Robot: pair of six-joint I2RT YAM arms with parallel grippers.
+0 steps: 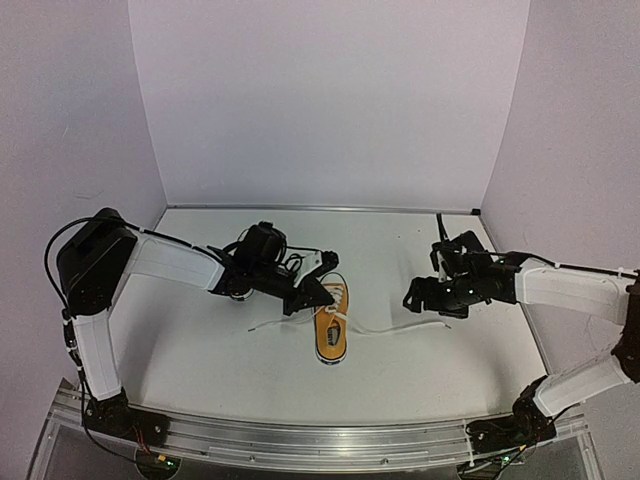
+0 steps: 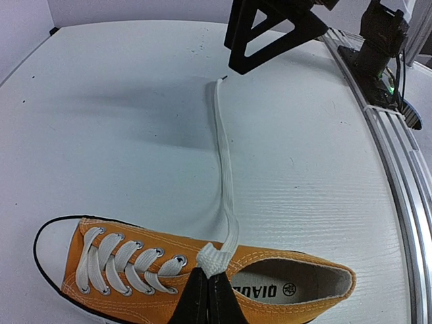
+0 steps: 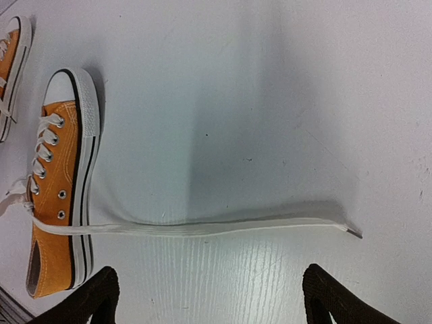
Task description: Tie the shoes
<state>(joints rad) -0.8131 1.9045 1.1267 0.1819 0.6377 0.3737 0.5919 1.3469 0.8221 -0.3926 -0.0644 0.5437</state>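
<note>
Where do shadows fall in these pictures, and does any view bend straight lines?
Top external: even light, faint shadows on the table, the rail slightly bowed. Left wrist: a soft shadow on the table beyond the shoe, the rail strongly curved. Right wrist: a broad shadow on the table above the lace, no clear bending.

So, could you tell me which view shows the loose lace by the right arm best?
The right wrist view: the lace runs flat from the orange sneaker to its tip. The left wrist view shows it foreshortened; top external shows only a thin line.
</note>
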